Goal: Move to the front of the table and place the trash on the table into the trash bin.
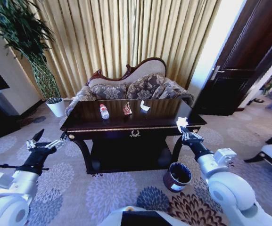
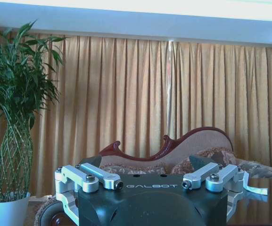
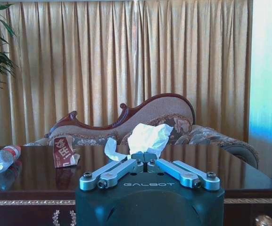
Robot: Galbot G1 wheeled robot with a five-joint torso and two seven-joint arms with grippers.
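Worktop: glossy near-black wood, gold trim along the front edge, gold wreath emblem at front centre, curved legs, lower shelf. I see it head-on.

Bottle: clear plastic, red cap, lying on its side left of the worktop's centre.

Wrapper: reddish-brown, crumpled, near centre, just right of the bottle.

White scrap: thin, curled paper, right of the wrapper toward the back edge.

Crumpled white tissue: soft, wadded, pinched in my right gripper above the worktop's front right corner. Its jaws are closed tight on the tissue's lower edge; the wad stands up beyond the tips.

Left gripper: held in the air off the worktop's front left corner, touching nothing. Its jaws are spread wide apart and hold nothing.

Trash bin: small, round, dark maroon, shiny rim, white label on its side, standing on the patterned carpet below the front right corner, beside the right front leg.
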